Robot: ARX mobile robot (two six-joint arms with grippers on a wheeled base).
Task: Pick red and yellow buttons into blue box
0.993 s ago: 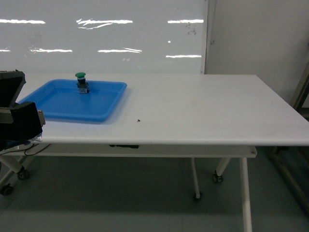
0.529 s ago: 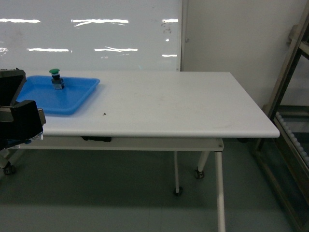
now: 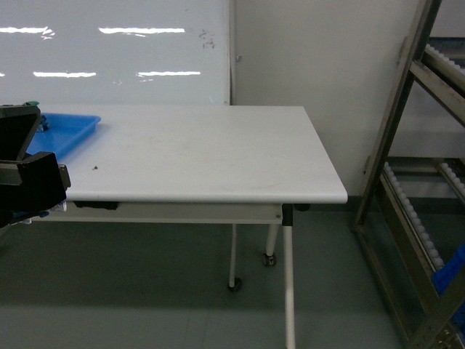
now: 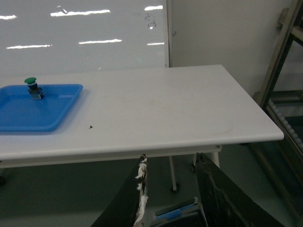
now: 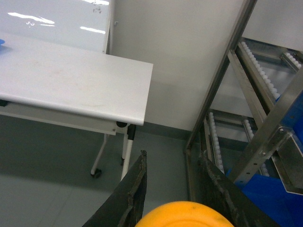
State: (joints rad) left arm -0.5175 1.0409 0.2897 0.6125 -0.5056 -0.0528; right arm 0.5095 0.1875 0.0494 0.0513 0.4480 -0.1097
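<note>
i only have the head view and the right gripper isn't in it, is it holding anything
observer: yes. In the right wrist view the cap of the yellow button sits between the fingers of the right gripper.
operator: and the tray, i only see a corner
observer: the left wrist view shows most of the blue tray; only a green-capped button stands in it.
operator: red one?
observer: the left gripper holds it; part of its body shows in the left wrist view.
</note>
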